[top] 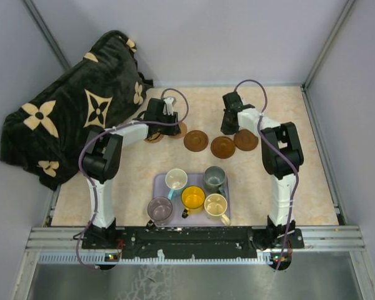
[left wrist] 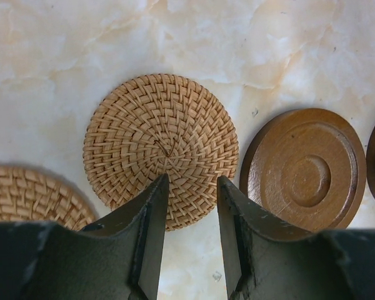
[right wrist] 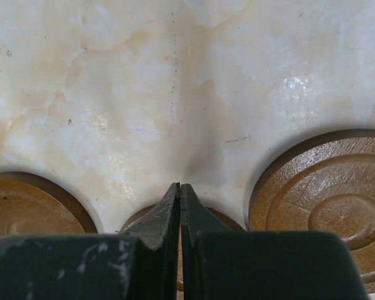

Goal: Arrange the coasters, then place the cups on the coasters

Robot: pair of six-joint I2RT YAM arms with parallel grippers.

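Coasters [top: 196, 140]: round, lying flat on tabletop [top: 300, 187], row running left-right. I log left tool [left wrist: 192, 180] spread, empty, over woven coaster [left wrist: 160, 147]; right tool [right wrist: 180, 186] pressed together, empty.

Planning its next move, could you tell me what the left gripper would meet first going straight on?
Probably the woven coaster directly ahead of the left gripper, whose jaws stand open; its height above the coaster is unclear.

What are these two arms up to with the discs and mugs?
They're lining up coasters. The left gripper, jaws apart, hovers over a woven coaster; the right gripper, shut, is just behind a brown wooden coaster. All five mugs sit on the lavender tray, none on a coaster yet.
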